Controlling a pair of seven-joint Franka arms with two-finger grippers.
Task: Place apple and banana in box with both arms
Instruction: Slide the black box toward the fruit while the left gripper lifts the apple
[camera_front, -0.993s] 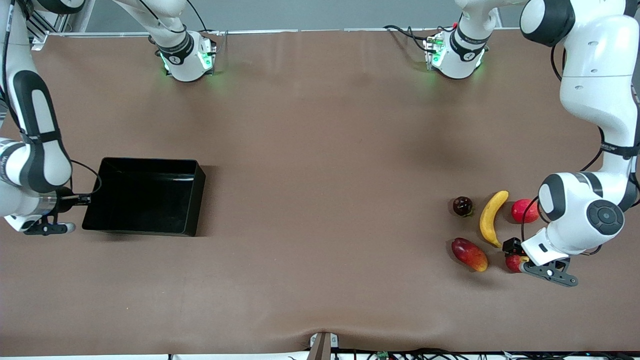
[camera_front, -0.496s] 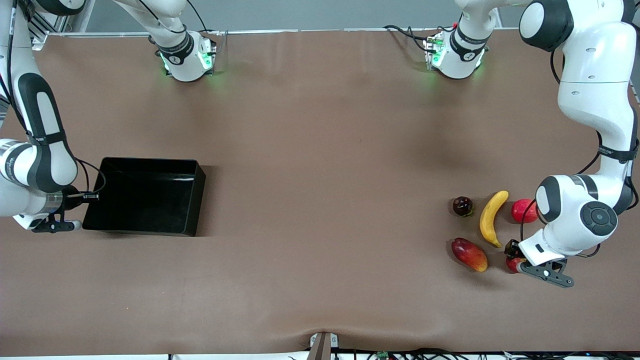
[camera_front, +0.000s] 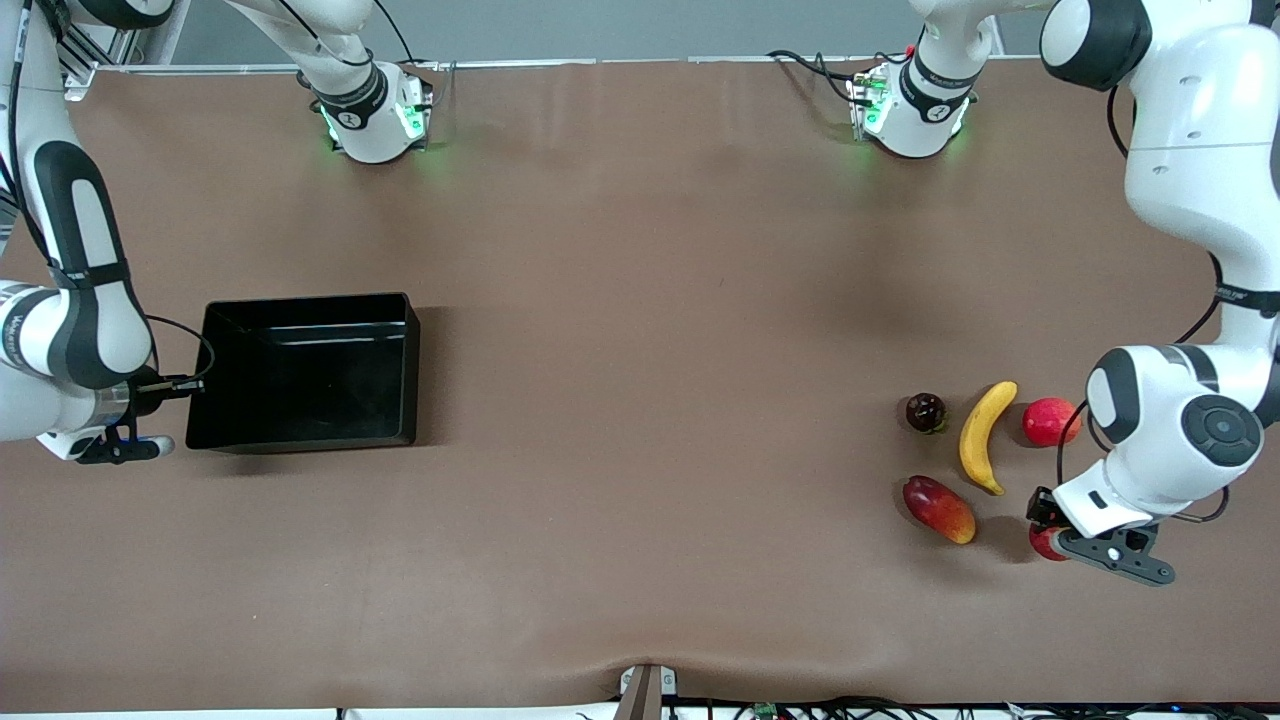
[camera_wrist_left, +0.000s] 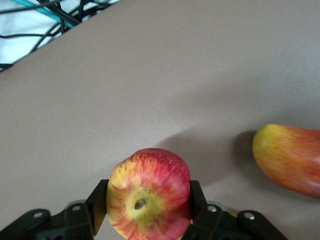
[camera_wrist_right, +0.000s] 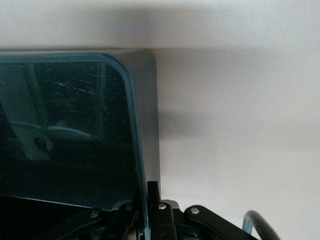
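Brown matting covers the worktop (camera_front: 640, 400), with both arm bases at the twelve o'clock edge of the front view and cables along the six o'clock edge.

At the left arm's end lies a cluster of fruit. The left gripper (camera_front: 1046, 527) sits at about five o'clock of that cluster, raised above the worktop, and its body hides most of the apple (camera_front: 1043, 545) in the front view, where only a red sliver shows. The left wrist view shows it plainly: the apple (camera_wrist_left: 149, 193), yellow patch and stem dimple facing the camera, is clamped between the two black fingers (camera_wrist_left: 197, 197), jaws clenched on its sides. It has left the worktop.

The banana (camera_front: 984, 436) lies free in the middle of the cluster. A dark round fruit (camera_front: 926, 412) sits at its nine o'clock, a plain red apple (camera_front: 1048, 421) at its three o'clock, partly overlapped by the left arm's wrist, and a mango (camera_front: 939, 509) at its seven o'clock, cut off at the frame edge in the left wrist view (camera_wrist_left: 290, 157).

The box (camera_front: 305, 440) stands well apart at the right arm's end, nothing showing in it. The right gripper (camera_front: 190, 385) is at its nine o'clock wall; the right wrist view shows the jaws closed on that rim (camera_wrist_right: 137, 150).
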